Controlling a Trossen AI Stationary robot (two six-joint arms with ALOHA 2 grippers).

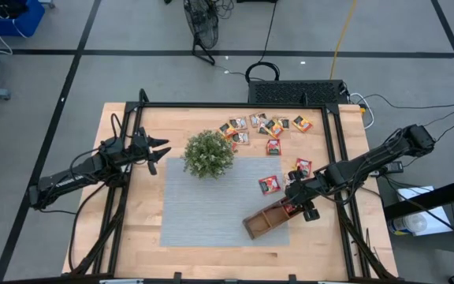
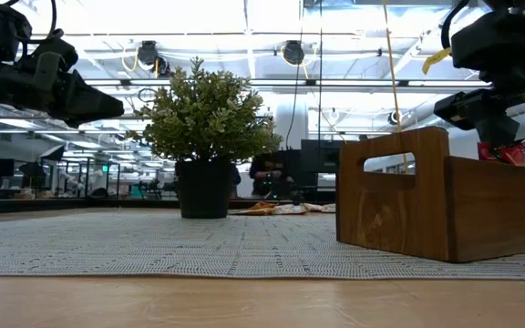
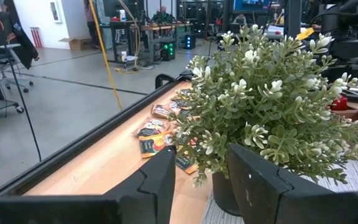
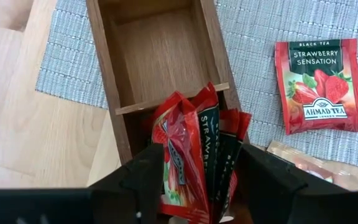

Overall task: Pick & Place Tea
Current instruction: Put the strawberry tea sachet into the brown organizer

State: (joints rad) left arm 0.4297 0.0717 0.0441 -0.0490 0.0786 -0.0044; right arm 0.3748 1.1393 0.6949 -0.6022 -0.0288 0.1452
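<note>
Several red tea sachets [image 4: 194,155] stand on edge, fanned out, in the end compartment of the brown wooden tray [image 4: 107,74], which lies on the grey mat [image 1: 203,205]. My right gripper [image 4: 201,186] is open above that end of the tray [image 1: 260,222], one finger on either side of the sachets. A loose red sachet [image 4: 321,84] lies flat on the mat beside the tray. More sachets [image 1: 262,126] lie scattered near the table's far edge. My left gripper [image 3: 201,186] waits open at the table's left, level, facing the plant. My right gripper points down at a slant over the sachets' upper edges [image 4: 179,134], which rise between its open fingers [image 4: 145,180]. Whether a finger touches them, I cannot tell. The sachets rest in the tray compartment.
A potted plant [image 1: 208,154] stands on the mat's far left corner, just before my left gripper. The tray's other compartments [image 4: 160,56] are bare wood. Another sachet [image 1: 302,166] lies on the table right of the mat. A black frame [image 1: 235,105] runs round the table.
</note>
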